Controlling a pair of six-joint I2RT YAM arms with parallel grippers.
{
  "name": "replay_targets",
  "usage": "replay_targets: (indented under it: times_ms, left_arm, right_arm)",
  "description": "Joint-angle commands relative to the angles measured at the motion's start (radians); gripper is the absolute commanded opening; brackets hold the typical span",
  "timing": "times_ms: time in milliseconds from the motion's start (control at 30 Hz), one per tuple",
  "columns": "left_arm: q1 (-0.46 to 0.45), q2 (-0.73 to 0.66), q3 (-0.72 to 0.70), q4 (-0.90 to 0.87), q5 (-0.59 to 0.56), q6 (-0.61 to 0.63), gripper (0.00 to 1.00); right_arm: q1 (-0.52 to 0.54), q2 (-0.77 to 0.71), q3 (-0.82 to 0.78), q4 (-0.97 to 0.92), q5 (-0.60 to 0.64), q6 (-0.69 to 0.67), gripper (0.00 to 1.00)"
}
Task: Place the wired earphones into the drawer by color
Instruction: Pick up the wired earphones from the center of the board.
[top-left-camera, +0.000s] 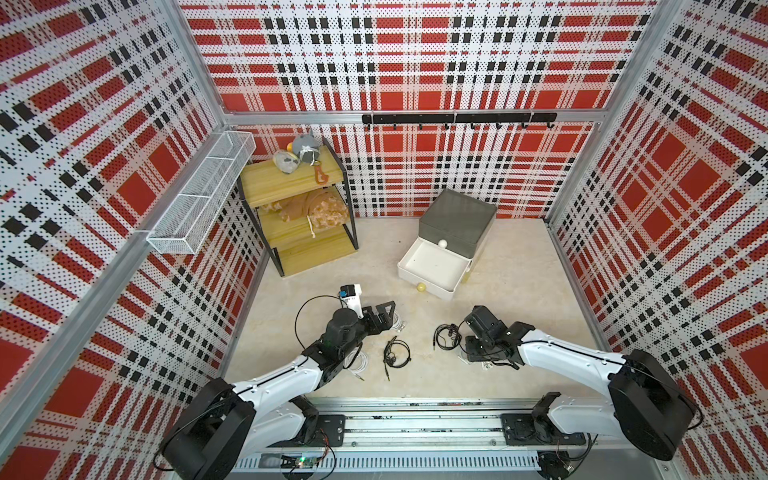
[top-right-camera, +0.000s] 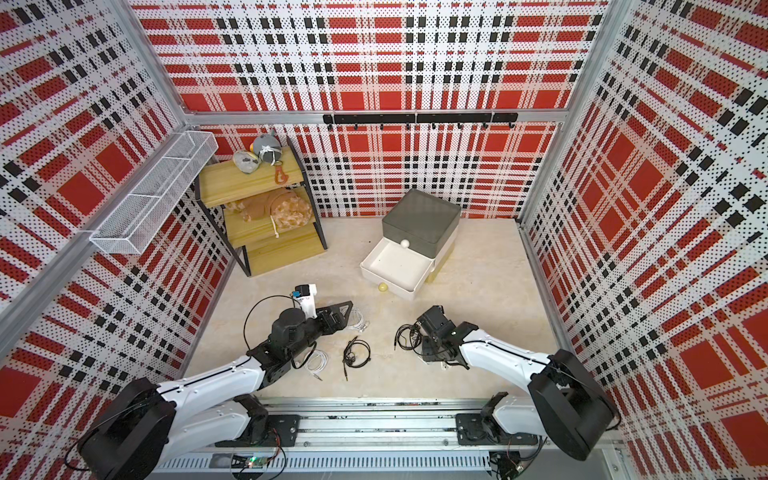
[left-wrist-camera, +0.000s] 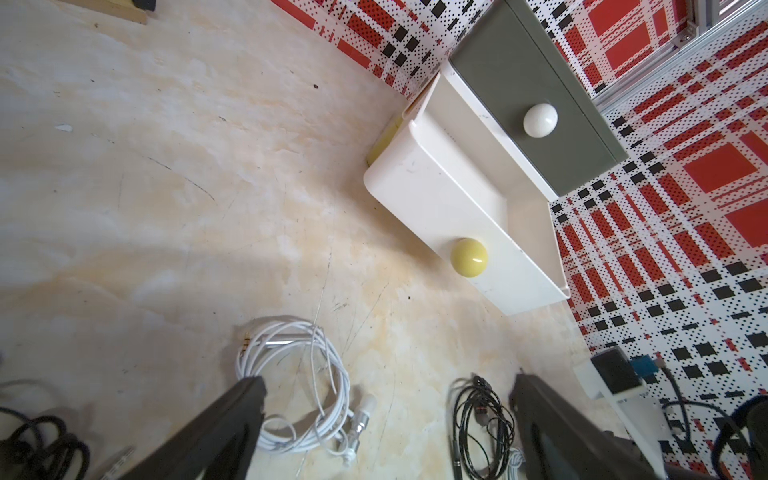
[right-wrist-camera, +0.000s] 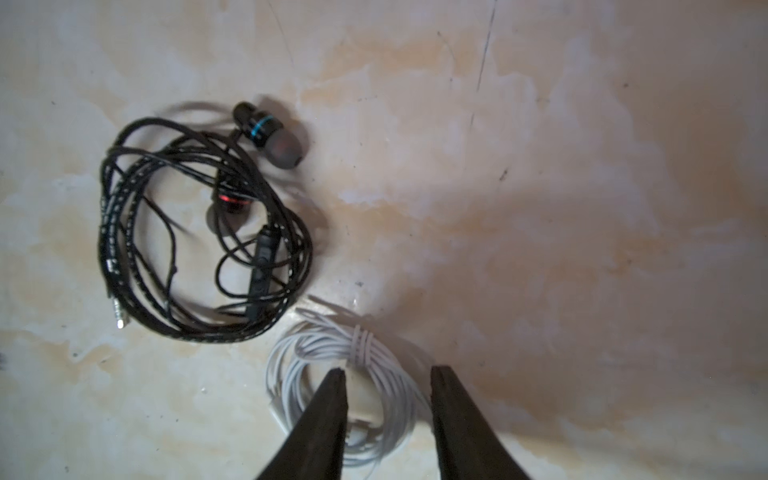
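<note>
Right gripper (right-wrist-camera: 386, 370), seemingly around white earphones (right-wrist-camera: 361, 345)

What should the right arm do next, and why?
Probably close the right end effector on the white earphones: its fingers straddle that coil without gripping it yet, and the white drawer, the matching colour, already stands open.
</note>
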Motion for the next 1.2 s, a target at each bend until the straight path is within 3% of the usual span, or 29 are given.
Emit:
replay_targets:
  times_ms: [0,233,700,1167]
  left_arm:
    - [-0.002,0.005,-0.005,0.002,-0.009,0.016,0.99]
    - [-0.001,-0.006,-0.01,0.002,-0.009,0.013,0.99]
    - [0.006,-0.036,-0.023,-0.002,-0.011,0.013,0.99]
    - [0.009,-0.079,-0.029,-0.013,-0.023,0.005,0.99]
  right_arm:
    - [0.016,0.027,0.03,-0.027,0.037,-0.004,0.39]
    - [0.036,0.078,0.051,-0.05,0.059,-0.007,0.34]
    - [0.052,0.087,0.063,-0.073,0.079,-0.007,0.07]
    - [0.052,-0.066,0.071,-0.124,0.106,0.013,0.05]
